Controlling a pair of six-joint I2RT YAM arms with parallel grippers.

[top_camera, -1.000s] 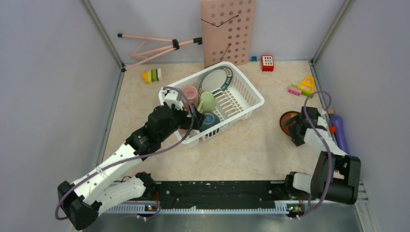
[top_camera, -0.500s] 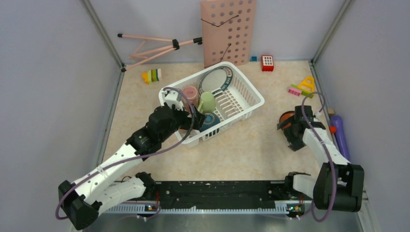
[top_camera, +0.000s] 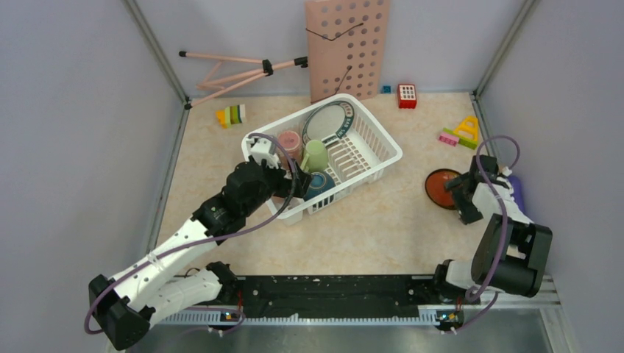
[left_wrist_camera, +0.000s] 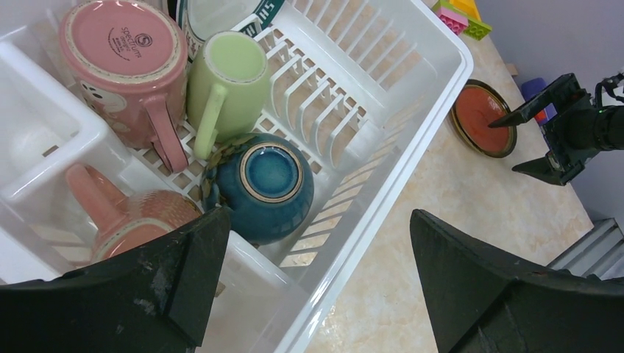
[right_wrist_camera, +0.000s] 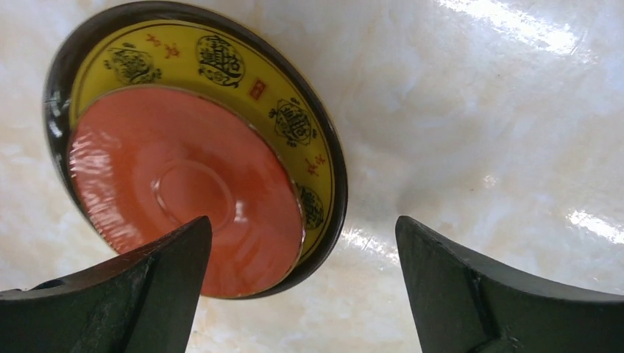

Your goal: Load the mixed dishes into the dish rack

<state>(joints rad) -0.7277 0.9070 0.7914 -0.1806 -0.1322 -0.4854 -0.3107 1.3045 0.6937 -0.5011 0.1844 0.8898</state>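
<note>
My right gripper [right_wrist_camera: 303,224] hangs spread wide over the orange plate [right_wrist_camera: 184,184] lying flat near the right edge of the table [top_camera: 383,220], and its low rim may slip my fingers [right_wrist_camera: 110,294] and skid away.

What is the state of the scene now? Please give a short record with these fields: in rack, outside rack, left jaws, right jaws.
in rack: two pink cups, green mug, blue bowl, large plate
outside rack: small plate, lying on table
left jaws: open, over the cups and bowl
right jaws: open, at the small plate, not gripping it
</note>
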